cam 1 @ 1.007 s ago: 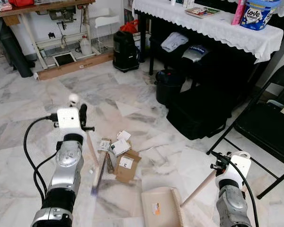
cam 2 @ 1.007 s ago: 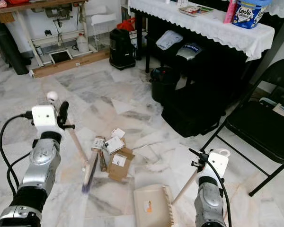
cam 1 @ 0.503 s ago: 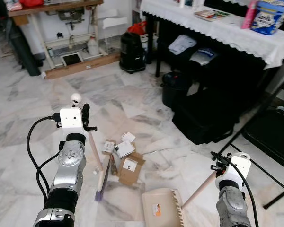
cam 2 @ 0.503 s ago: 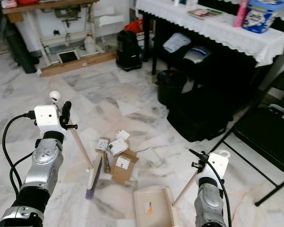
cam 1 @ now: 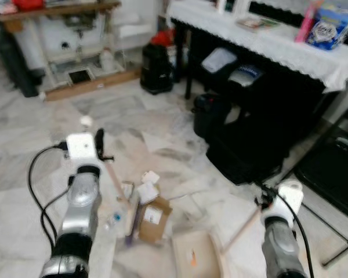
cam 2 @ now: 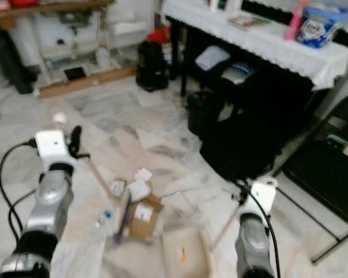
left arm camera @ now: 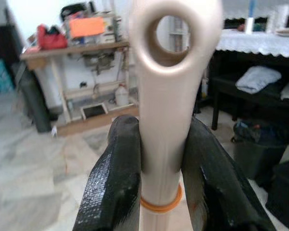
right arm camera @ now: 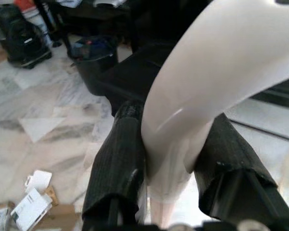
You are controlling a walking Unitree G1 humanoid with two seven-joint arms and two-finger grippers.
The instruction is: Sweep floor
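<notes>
Two tools are in my grip. My left gripper [left arm camera: 160, 192] is clamped on the broom handle [left arm camera: 171, 96], its black fingers [left arm camera: 113, 183] pressed against both sides just under the hanging hole. My right gripper [right arm camera: 171, 168] pinches the pale dustpan handle [right arm camera: 216, 82].

Compared with half a second ago, the whole head view is blurred and has shifted, so the camera has moved. The broom head [cam 1: 131, 219] now lies closer to the litter, its bristles against the brown cardboard piece [cam 1: 151, 216], where before it lay a little to the 9 o'clock side of the pile. The small white boxes [cam 1: 147, 186] sit at the pile's 12 o'clock edge. The dustpan [cam 1: 197, 256] rests on the marble floor [cam 1: 40, 150] at 5 o'clock from the cardboard, much as before.

Open floor runs from 9 to 12 o'clock of the pile. At 2 o'clock a black bag [cam 1: 249, 147] and a dark bin [cam 1: 207, 110] crowd under the cloth-covered table [cam 1: 261, 43]. A folding chair [cam 1: 330, 168] stands at 3 o'clock, near my right arm.
</notes>
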